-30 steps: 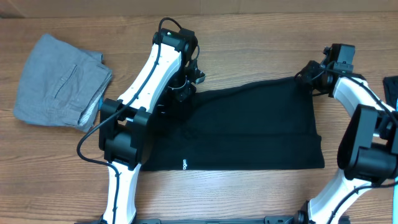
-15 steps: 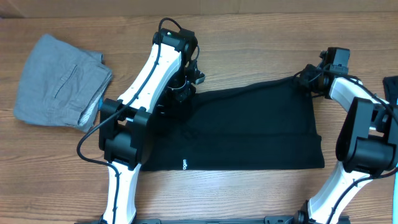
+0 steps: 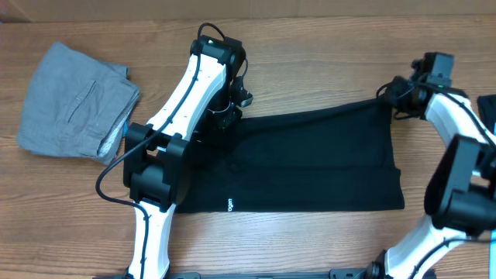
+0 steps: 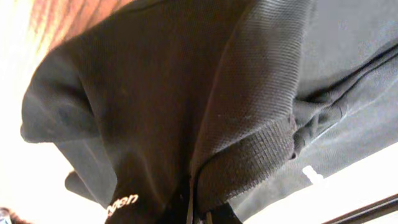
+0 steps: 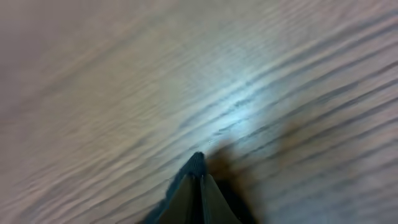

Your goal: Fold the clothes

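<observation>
From overhead, you have one black piece of clothes (image 3: 310,163) lying spread flat on the counter (image 3: 310,46). It stretches between your two grippers and towards the arm bases. The left gripper (image 3: 226,118) sits on its far left corner. The right gripper (image 3: 393,99) is at its far right corner, where the cloth draws up to a point touching it. One pair of grey folded trousers (image 3: 70,101) lies well apart, out beyond the left gripper.

In the left wrist view, your left gripper (image 4: 198,214) is clenched on the clothes (image 4: 155,93). The fabric bunches up from it, a ribbed hem just beside it. One white logo (image 4: 123,201) and one white tag (image 4: 311,174) show.

In the right wrist view, which is blurred, your right gripper (image 5: 198,180) is pinched to a point over bare counter (image 5: 186,74). Here you cannot tell the cloth from the fingers.
</observation>
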Controlling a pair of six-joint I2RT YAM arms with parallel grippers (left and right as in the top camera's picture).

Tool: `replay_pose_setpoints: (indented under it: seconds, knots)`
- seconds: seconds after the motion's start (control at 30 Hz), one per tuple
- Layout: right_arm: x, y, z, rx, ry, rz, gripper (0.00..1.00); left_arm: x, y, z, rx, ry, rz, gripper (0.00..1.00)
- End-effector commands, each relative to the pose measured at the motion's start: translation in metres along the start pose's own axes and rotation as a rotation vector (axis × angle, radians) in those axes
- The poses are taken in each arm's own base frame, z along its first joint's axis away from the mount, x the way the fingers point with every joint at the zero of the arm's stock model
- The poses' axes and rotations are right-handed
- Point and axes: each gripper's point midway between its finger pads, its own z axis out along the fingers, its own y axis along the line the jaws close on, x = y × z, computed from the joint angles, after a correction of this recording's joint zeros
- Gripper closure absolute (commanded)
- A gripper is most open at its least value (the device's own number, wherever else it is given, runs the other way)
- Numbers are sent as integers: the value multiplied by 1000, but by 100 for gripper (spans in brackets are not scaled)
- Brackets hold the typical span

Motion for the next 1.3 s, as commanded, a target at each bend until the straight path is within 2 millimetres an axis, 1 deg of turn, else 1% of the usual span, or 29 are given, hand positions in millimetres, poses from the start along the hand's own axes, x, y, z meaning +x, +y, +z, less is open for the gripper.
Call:
replay_pose_setpoints:
  seconds: [0.0, 0.1, 0.2, 0.3, 0.47, 0.53, 0.6, 0.7, 0.83, 0.97, 1.1, 1.2, 1.27]
  knots:
    - [-26, 14, -40, -29, -80, -14, 96, 1, 5, -5, -17, -3, -26, 96]
    - [-16, 8, -47, -11, -40, 10, 96, 5, 4, -8, -13, 10, -31, 96]
    - [-6, -2, -50, 11, 5, 41, 96, 10, 2, -14, -10, 19, -35, 96]
    - [9, -17, -53, 45, 72, 121, 96, 19, -2, -24, -4, 22, -39, 96]
    - [39, -31, -59, 74, 199, 176, 96, 29, -7, -47, 14, -28, -53, 96]
    - [48, -32, -62, 75, 240, 190, 96, 31, -15, -54, 58, -54, -56, 96]
    - [59, -29, -65, 58, 291, 196, 96, 31, -17, -58, 69, -68, -57, 96]
    - [77, -30, -71, 73, 364, 208, 96, 32, -21, -55, 91, -61, -57, 96]
    - [92, -33, -78, 83, 430, 180, 96, 43, -28, -37, 133, 9, -77, 96]
    - [100, -36, -82, 106, 465, 183, 96, 55, -33, -20, 157, 84, -113, 96]
    - [110, -50, -88, 192, 499, 176, 96, 75, -42, -4, 189, 168, -144, 96]
    - [113, -57, -92, 233, 512, 174, 96, 86, -51, 3, 224, 200, -149, 96]
    - [115, -60, -94, 251, 520, 171, 96, 92, -53, 3, 228, 209, -150, 96]
